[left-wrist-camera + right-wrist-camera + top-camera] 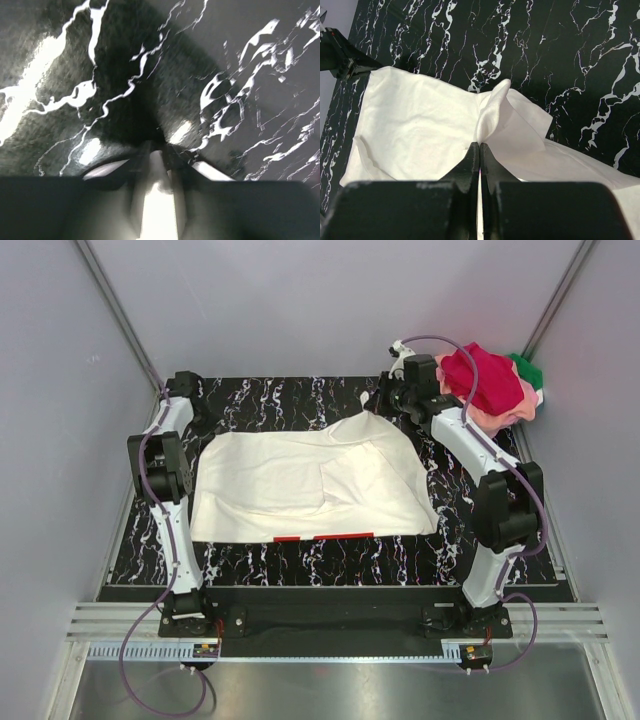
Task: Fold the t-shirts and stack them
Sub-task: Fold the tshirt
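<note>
A white t-shirt (300, 485) lies spread on the black marbled table, with a red strip (322, 537) along its near hem. My right gripper (376, 406) is shut on the shirt's far right corner. In the right wrist view the closed tips (479, 145) pinch a raised peak of white cloth (492, 107). My left gripper (207, 428) is at the far left corner. In the left wrist view its fingers (160, 150) are closed around a strip of white cloth (157, 200), blurred and close to the table. No printed logo shows.
A pile of magenta, pink and green t-shirts (492, 386) sits at the far right corner, just behind the right arm. Grey walls close in the table (330, 560) on three sides. The left gripper also shows in the right wrist view (342, 57).
</note>
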You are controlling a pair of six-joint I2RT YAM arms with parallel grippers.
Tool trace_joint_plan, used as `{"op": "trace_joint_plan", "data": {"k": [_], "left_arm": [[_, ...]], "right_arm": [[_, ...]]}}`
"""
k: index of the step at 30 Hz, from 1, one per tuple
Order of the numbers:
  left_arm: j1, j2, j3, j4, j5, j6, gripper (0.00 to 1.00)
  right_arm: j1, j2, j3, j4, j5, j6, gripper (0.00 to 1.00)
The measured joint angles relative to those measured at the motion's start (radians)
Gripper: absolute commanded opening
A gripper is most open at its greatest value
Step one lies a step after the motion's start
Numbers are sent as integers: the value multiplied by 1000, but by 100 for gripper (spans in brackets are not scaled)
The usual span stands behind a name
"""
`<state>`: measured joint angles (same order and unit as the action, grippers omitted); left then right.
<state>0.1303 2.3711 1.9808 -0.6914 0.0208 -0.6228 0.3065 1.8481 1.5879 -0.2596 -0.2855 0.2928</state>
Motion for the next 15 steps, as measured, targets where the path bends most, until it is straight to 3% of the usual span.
{"op": "trace_joint_plan", "data": {"k": [1, 8, 15], "left_arm": [[0, -3, -8, -2, 0, 4, 0], [-2, -5, -3, -10, -8, 27, 0], [-7, -9, 71, -124, -62, 80, 0]], "right_arm": [[0, -3, -1, 0, 3, 0, 0], [-6, -4, -4, 1, 14, 0, 0], [-58, -1, 44, -23, 20, -1, 0]]}}
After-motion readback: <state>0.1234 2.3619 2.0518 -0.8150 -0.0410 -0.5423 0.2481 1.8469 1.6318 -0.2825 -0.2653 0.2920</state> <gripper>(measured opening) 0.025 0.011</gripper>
